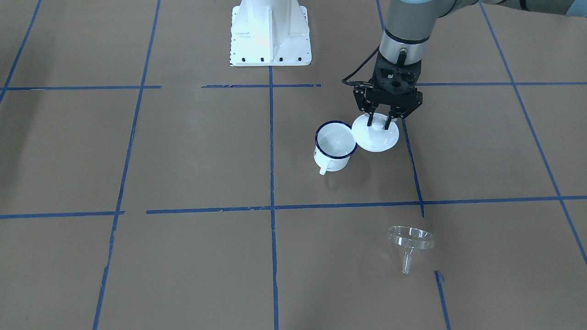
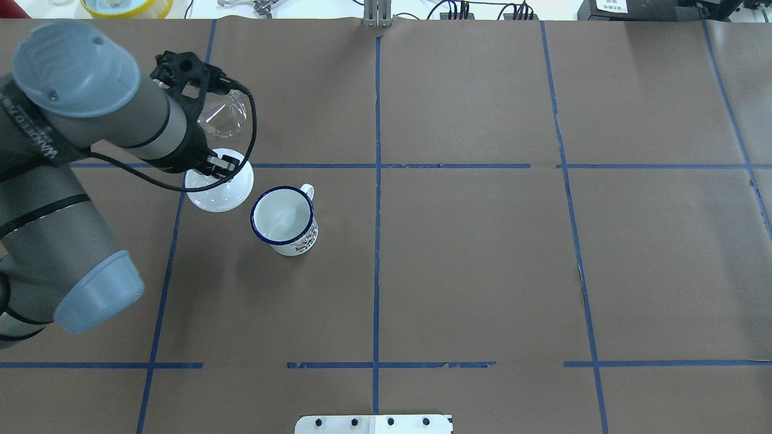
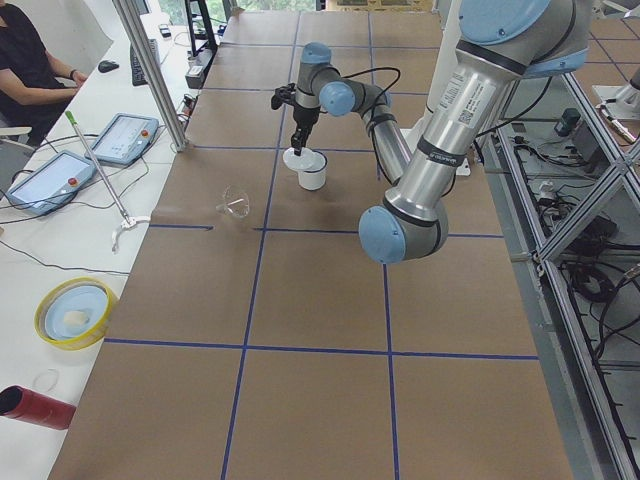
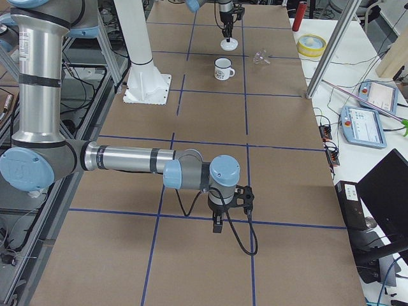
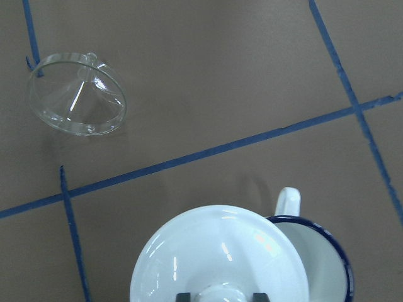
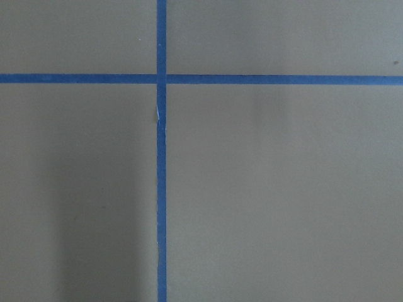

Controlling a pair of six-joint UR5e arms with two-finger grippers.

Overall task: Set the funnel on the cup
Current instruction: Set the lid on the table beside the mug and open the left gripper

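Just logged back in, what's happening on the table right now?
The left tool grips the white lid by its knob, holding it right beside the open cup. The funnel lies untouched on the table, apart from both. The right tool hangs far from them, towards the table's other end; it is open.

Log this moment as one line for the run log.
left gripper shut on lid beside cup | cup open, upright | funnel on table, untouched | right gripper open
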